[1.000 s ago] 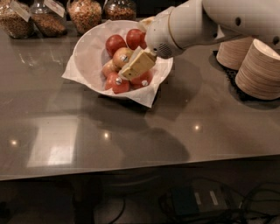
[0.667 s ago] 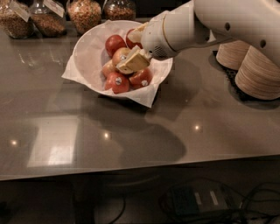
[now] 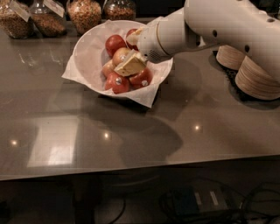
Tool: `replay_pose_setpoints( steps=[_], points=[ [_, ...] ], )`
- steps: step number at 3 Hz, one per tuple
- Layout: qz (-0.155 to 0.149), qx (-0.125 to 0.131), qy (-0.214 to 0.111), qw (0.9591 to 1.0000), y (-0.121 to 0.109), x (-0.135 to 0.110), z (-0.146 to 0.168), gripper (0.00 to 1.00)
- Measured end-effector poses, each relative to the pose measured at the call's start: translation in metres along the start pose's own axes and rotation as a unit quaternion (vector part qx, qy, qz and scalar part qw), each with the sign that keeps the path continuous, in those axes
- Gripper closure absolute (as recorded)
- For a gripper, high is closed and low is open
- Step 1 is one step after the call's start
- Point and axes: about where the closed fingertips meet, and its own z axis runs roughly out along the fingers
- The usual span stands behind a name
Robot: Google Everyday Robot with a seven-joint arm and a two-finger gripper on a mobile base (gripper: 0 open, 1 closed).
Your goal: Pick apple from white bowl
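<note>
The white bowl point(image 3: 87, 52), lined with crumpled white paper, stands at the back left of the dark table and holds several apples. The palest apple point(image 3: 120, 55), yellowish with a red blush, lies in the middle of the pile. Deep red apples point(image 3: 114, 43) lie around it. My gripper point(image 3: 130, 65) reaches in from the right on a white arm point(image 3: 210, 26). Its beige tip is inside the bowl, against the pale apple's lower right side and over the front red apples point(image 3: 117, 82).
Glass jars of grain point(image 3: 83, 13) stand in a row behind the bowl. Stacks of beige paper bowls point(image 3: 258, 78) stand at the right, under the arm. The glossy grey table point(image 3: 131, 131) stretches to the front edge. Cables lie on the floor below.
The arm has shifted a little to the left over the bowl. The gripper tip stays among the apples, and no apple has visibly moved.
</note>
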Motion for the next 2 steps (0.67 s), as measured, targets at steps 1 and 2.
replay_pose_setpoints(
  steps=[1, 2],
  points=[
    [0.005, 0.001, 0.006, 1.0000, -0.0032, 0.0078, 0.0089, 0.32],
    [0.012, 0.003, 0.015, 0.9998, -0.0070, 0.0169, 0.0160, 0.33]
  ],
)
